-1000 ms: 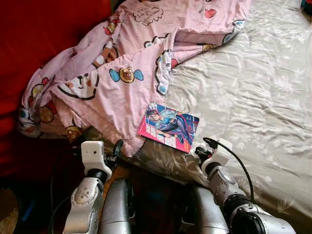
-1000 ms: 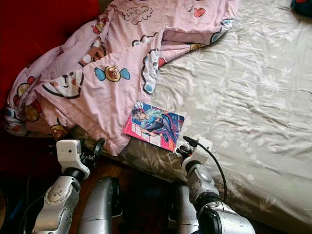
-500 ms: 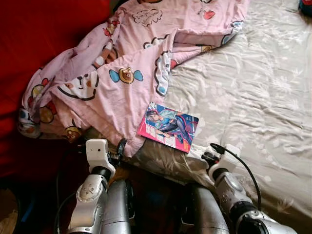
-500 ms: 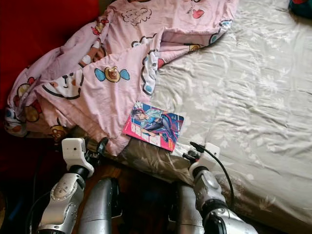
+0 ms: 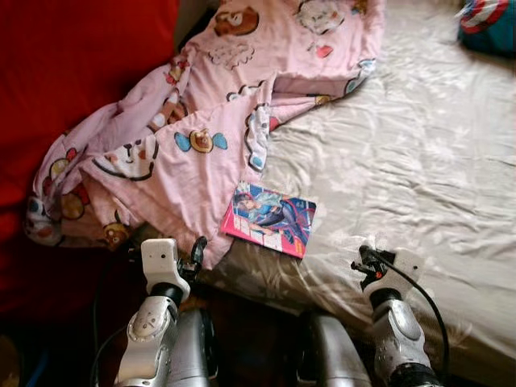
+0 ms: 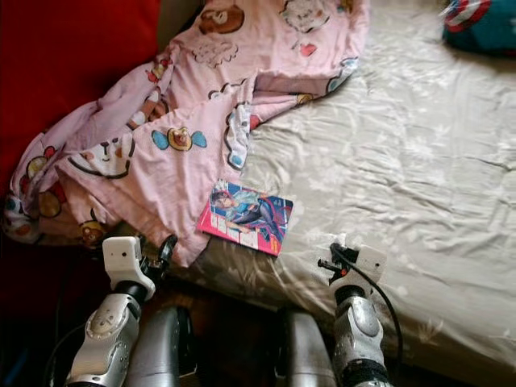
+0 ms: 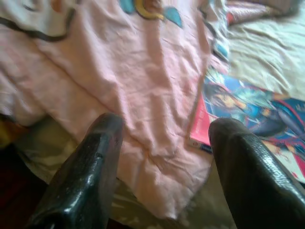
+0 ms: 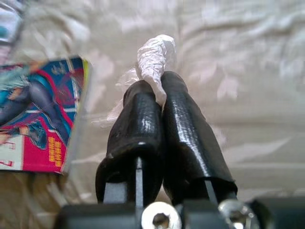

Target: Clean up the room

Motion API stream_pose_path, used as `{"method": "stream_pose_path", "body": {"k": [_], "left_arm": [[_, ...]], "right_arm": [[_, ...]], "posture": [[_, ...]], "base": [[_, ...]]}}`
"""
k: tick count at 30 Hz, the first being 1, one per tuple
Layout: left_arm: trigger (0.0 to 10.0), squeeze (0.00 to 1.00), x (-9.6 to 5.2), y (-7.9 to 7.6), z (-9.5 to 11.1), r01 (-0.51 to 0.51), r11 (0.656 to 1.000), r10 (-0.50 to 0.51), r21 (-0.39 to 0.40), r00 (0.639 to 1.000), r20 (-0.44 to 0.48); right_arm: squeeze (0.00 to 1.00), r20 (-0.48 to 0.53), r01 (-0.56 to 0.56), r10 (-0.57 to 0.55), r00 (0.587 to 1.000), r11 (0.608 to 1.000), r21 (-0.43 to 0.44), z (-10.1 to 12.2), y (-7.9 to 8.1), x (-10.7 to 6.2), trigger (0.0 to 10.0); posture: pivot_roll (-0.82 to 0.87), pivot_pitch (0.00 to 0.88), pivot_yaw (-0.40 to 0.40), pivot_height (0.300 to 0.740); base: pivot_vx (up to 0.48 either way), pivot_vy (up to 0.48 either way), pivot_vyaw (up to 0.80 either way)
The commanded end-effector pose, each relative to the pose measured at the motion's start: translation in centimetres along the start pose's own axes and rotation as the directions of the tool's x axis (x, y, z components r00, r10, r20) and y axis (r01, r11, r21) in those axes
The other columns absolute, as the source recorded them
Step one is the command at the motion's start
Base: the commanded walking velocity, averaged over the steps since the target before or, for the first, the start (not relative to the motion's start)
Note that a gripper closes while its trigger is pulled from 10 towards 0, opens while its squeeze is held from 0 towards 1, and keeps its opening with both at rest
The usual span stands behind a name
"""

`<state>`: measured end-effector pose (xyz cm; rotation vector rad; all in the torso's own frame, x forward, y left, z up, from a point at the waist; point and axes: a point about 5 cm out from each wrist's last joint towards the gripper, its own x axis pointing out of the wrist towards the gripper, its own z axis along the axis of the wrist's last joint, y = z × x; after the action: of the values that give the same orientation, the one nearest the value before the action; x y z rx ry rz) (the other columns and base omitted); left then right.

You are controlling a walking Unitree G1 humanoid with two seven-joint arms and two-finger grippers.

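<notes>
Since a second ago the right hand point(image 5: 362, 262) has slid away from the colourful comic-style magazine with its pink spine point(image 5: 270, 218) toward the open stretch of the near edge of the bed, and the head camera has tipped up enough to bring a blue and red cushion point(image 5: 489, 22) into the far right corner. That right hand has its two black fingers point(image 8: 143, 125) pressed together on a small crumpled scrap of white wrapper point(image 8: 153, 58), which pokes out past the fingertips, probably litter lifted clear of the bed to be carried off. The left hand point(image 7: 164, 143) hangs wide open and holds nothing, just off the near edge where the pink cartoon-print blanket point(image 5: 193, 129) droops over the side. The magazine lies flat on the pale floral bedsheet point(image 5: 419, 169), one corner tucked against the blanket's hem, near the bed's near edge, seemingly next to be cleared.
</notes>
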<state>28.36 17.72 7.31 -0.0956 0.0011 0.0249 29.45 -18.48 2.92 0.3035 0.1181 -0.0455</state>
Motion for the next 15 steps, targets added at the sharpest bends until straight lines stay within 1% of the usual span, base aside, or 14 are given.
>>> {"method": "stream_pose_path", "body": {"k": [1, 2, 3, 4, 7, 9, 10, 12, 13, 14, 15], "left_arm": [[10.0, 0.0, -0.7, 1.5, -1.0, -0.084, 0.996, 0.084, -0.001, 0.996, -0.033], [10.0, 0.0, -0.8, 2.4, -0.7, -0.128, 0.992, 0.128, 0.012, 0.992, -0.022], [10.0, 0.0, -0.8, 2.9, -0.4, -0.145, 0.989, 0.146, 0.034, 0.989, -0.013], [10.0, 0.0, -0.8, 3.7, -0.1, -0.176, 0.983, 0.177, 0.052, 0.984, -0.01], [10.0, 0.0, -1.0, 4.5, 0.3, -0.19, 0.979, 0.191, 0.071, 0.982, -0.002], [10.0, 0.0, -1.3, 5.0, 0.2, -0.185, 0.979, 0.187, 0.091, 0.982, -0.019], [10.0, 0.0, -1.4, 5.1, 0.0, -0.183, 0.979, 0.186, 0.091, 0.982, -0.027], [10.0, 0.0, -1.9, 5.0, -0.7, -0.164, 0.982, 0.169, 0.095, 0.984, -0.058], [10.0, 0.0, -1.9, 5.0, -0.7, -0.164, 0.982, 0.169, 0.095, 0.984, -0.058], [10.0, 0.0, -2.0, 5.0, -0.8, -0.16, 0.983, 0.166, 0.088, 0.984, -0.063], [10.0, 0.0, -2.0, 4.5, -0.9, -0.132, 0.987, 0.138, 0.089, 0.988, -0.069]], "right_arm": [[0.0, -0.005, -0.02, 0.02, 1.0, 0.999, -0.027, -0.4, 0.1, -0.6, 10.0], [0.0, -0.006, -0.029, 0.029, 1.0, 0.999, -0.038, -0.4, 0.1, -0.8, 10.0], [0.0, -0.008, -0.034, 0.034, 0.999, 0.998, -0.049, -0.4, 0.0, -0.9, 10.0], [0.0, -0.011, -0.03, 0.03, 1.0, 0.998, -0.053, -0.4, -0.1, -1.0, 10.0], [0.0, -0.011, -0.024, 0.024, 1.0, 0.998, -0.055, -0.4, -0.3, -1.1, 10.0], [0.0, -0.009, -0.027, 0.027, 1.0, 0.998, -0.061, -0.4, -0.3, -1.1, 10.0], [0.0, -0.009, -0.03, 0.029, 1.0, 0.997, -0.065, -0.3, -0.2, -1.2, 10.0], [0.0, -0.009, -0.071, 0.07, 0.997, 0.992, -0.106, -0.3, 0.2, -1.4, 10.0], [0.0, -0.009, -0.071, 0.07, 0.997, 0.992, -0.106, -0.3, 0.2, -1.4, 10.0], [0.0, -0.008, -0.08, 0.08, 0.997, 0.989, -0.123, -0.2, 0.3, -1.4, 10.0], [0.0, -0.001, -0.083, 0.083, 0.997, 0.989, -0.126, -0.1, 0.4, -1.4, 10.0]], "posture": [[-0.08, 0.174, -0.045, 0.611], [-0.08, 0.184, -0.048, 0.611], [-0.08, 0.186, -0.049, 0.611], [-0.08, 0.195, -0.05, 0.611], [-0.08, 0.199, -0.047, 0.611], [-0.08, 0.203, -0.042, 0.611], [-0.08, 0.204, -0.04, 0.611], [-0.08, 0.205, -0.035, 0.611], [-0.08, 0.205, -0.035, 0.611], [-0.08, 0.205, -0.035, 0.611], [-0.08, 0.208, -0.032, 0.611]], "base": [[0.0, 0.0, 0.0], [0.0, 0.0, 0.0], [0.0, 0.0, 0.0], [0.0, 0.0, 0.0], [0.0, 0.0, 0.0], [0.0, 0.0, 0.0], [0.0, 0.0, 0.0], [0.0, 0.0, 0.0], [0.0, 0.0, 0.0], [0.0, 0.0, 0.0], [0.0, 0.0, 0.0]]}}
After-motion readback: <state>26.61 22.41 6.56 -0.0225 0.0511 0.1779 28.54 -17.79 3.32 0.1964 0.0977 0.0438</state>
